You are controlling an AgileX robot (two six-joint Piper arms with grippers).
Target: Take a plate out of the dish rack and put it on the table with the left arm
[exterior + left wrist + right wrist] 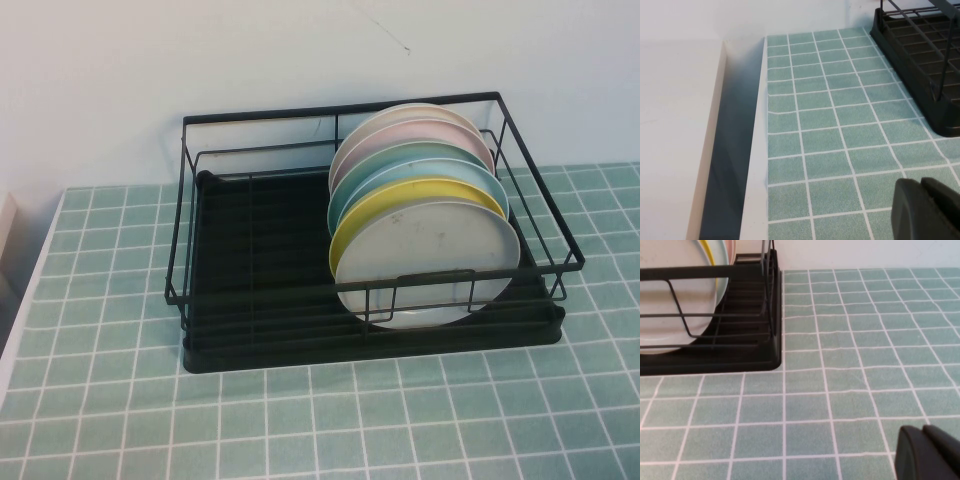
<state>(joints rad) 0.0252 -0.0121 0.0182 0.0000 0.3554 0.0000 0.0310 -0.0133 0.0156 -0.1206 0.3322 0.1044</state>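
Observation:
The pale grey plate (430, 262) stands upright at the front of a row of plates in the right half of the black wire dish rack (260, 240). It also shows in the right wrist view (670, 295), behind the rack's wires (750, 340). Neither arm shows in the high view. My left gripper (921, 186) is shut and empty, low over the green tiled table (830, 125), to the left of the rack's corner (920, 60). My right gripper (922, 432) is shut and empty over the tiles, to the right of the rack.
Behind the grey plate stand a yellow plate (375, 215), a light blue plate (400, 180) and pinkish plates (400, 135). The rack's left half holds no plates. A white ledge (675, 125) and a dark gap run along the table's left edge. A white wall stands behind.

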